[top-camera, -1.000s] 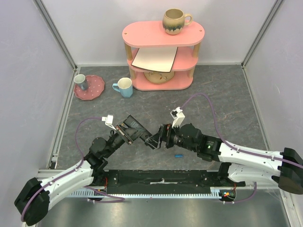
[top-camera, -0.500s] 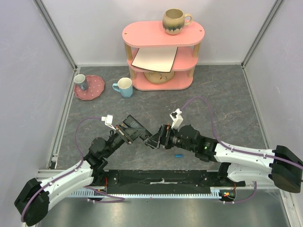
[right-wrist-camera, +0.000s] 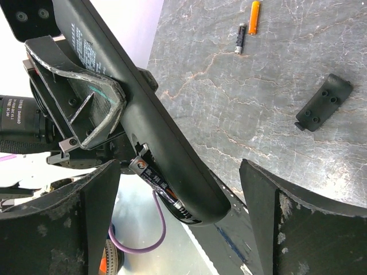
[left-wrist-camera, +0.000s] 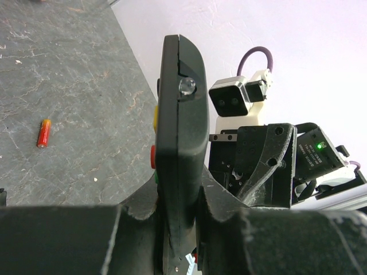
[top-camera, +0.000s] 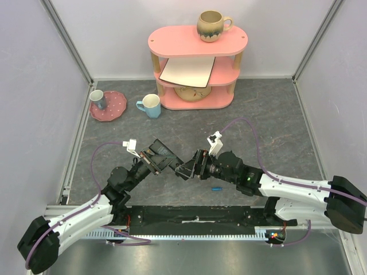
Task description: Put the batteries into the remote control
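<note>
The remote control [left-wrist-camera: 178, 132] is pinched by the left fingers [left-wrist-camera: 143, 212] above the surface [left-wrist-camera: 86, 86]. One dark battery [right-wrist-camera: 156, 182] is seated in its open compartment [right-wrist-camera: 140, 150]. The right fingers [right-wrist-camera: 74, 223] are spread either side of it.

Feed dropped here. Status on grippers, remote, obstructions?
Left gripper shut on slim black plastic remote control. Right gripper open around its end. Dark cylindrical battery in its bay; red-orange battery loose on table. No obstruction seen.

Three mugs [top-camera: 213, 26]; one remote control [left-wrist-camera: 179, 143]; one shelf [top-camera: 195, 43]
</note>
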`<act>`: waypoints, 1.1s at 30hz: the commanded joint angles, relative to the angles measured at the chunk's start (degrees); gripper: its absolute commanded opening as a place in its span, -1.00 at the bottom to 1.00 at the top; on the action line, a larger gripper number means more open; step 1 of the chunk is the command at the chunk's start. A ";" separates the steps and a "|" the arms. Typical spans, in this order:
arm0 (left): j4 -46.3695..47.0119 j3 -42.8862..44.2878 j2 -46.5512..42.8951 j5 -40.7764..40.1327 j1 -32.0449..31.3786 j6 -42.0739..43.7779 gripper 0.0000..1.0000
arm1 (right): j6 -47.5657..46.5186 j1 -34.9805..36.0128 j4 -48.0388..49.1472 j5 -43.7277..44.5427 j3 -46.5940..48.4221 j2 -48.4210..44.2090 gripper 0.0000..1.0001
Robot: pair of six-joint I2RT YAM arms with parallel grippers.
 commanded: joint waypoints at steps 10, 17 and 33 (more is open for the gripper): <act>4.06 2.25 -1.51 -1.55 0.07 1.73 -0.96 | 2.25 -0.63 3.84 -0.82 -1.74 0.98 0.65; 4.24 3.12 -1.42 -1.81 0.07 2.08 -0.96 | 2.08 -0.72 4.98 -0.99 -2.18 1.51 0.60; 4.42 1.98 -0.02 -1.63 0.07 2.17 -0.96 | -8.90 -0.81 -7.66 0.75 8.09 -3.06 0.89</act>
